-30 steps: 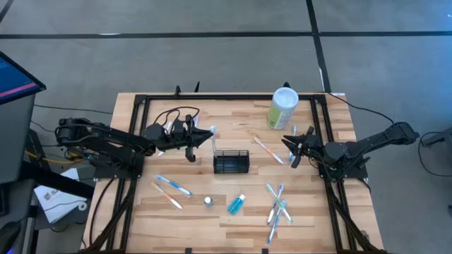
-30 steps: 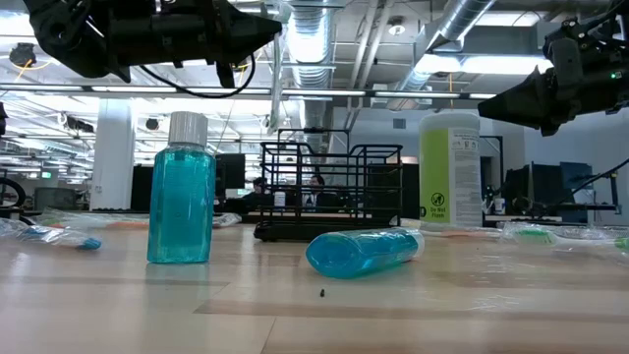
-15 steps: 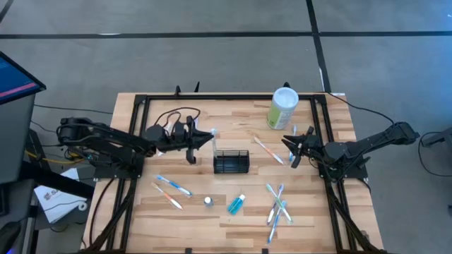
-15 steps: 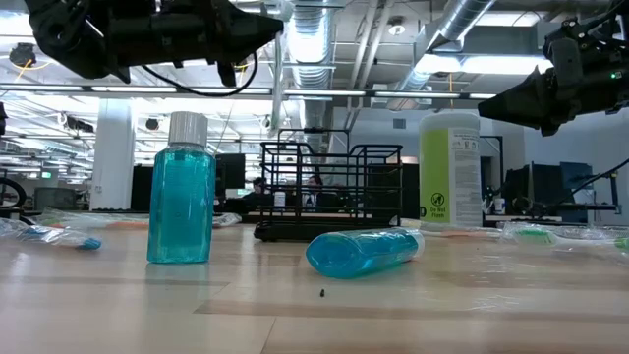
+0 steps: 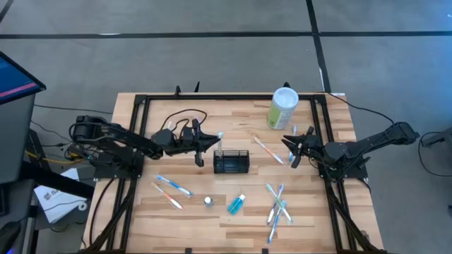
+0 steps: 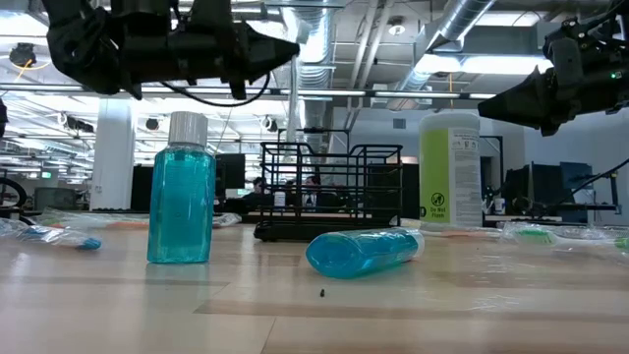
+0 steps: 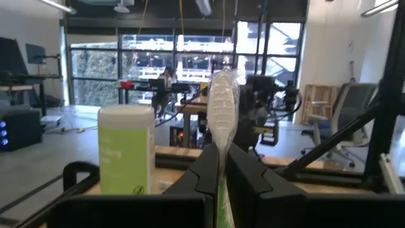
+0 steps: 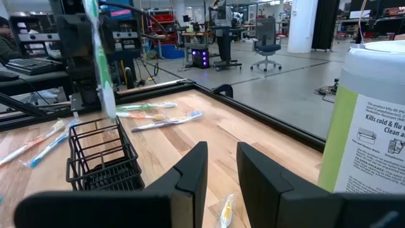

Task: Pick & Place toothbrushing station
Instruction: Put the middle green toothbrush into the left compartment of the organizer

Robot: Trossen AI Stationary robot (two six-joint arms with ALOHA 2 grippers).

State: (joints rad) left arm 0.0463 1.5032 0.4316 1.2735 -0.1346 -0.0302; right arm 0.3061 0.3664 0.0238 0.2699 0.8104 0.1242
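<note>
The black wire-mesh caddy (image 5: pixel 232 161) stands on its base at the table's middle; it also shows in the low view (image 6: pixel 329 192) and the right wrist view (image 8: pixel 101 158). My left gripper (image 5: pixel 209 141) hovers just left of the caddy, shut on a green toothbrush in a clear wrapper (image 7: pixel 221 114), which also shows above the caddy's left side in the right wrist view (image 8: pixel 101 63). My right gripper (image 5: pixel 292 152) hovers at the table's right, open and empty (image 8: pixel 221 183). My left gripper pinches the wrapped toothbrush by its handle (image 7: pixel 221 190) between its two fingers. The fingers come level from the table's left and lie across it. The toothbrush stands about upright, head end (image 7: pixel 223 95) above the fingers, lifted clear of the table and caddy.
A pale-green canister (image 5: pixel 284 107) stands at the far right. A blue bottle (image 6: pixel 181 202) stands upright and another (image 6: pixel 359 251) lies near the front. Wrapped toothbrushes (image 5: pixel 268 149) lie at the front left (image 5: pixel 173 187), front right (image 5: pixel 277 204) and right of the caddy.
My left gripper has gone toward the table's right edge, closer to the caddy, carrying the toothbrush, which stays upright. My right gripper has kept still.
</note>
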